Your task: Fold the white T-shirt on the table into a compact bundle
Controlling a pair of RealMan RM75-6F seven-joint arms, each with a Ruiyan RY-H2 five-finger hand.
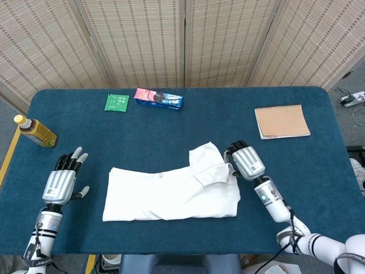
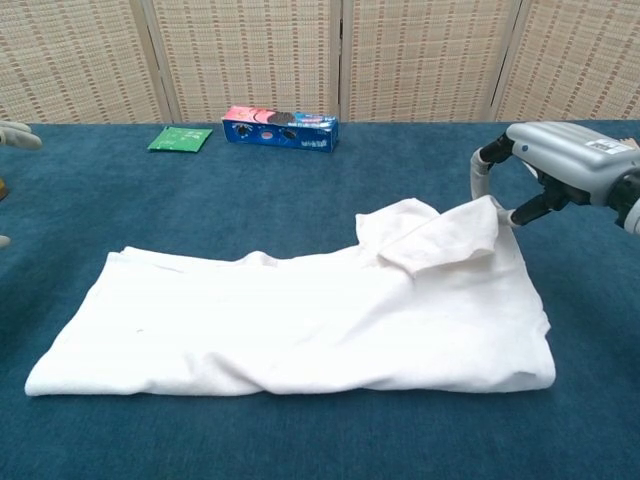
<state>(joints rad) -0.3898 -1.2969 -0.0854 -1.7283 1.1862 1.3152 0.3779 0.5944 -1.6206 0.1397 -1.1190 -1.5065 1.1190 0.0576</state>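
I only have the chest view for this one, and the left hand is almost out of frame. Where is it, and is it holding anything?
Observer: In the head view the left hand is open with its fingers spread. It sits to the left of the white T-shirt, apart from it, and holds nothing.
Operator: Is there anything near it on that side?
Observer: Yes, a bottle stands upright by the table's left edge, beyond the hand and clear of it.
Operator: And what is past the right hand? It blocks my view there.
Observer: A brown notebook lies flat on the table beyond the right hand, not touching it.
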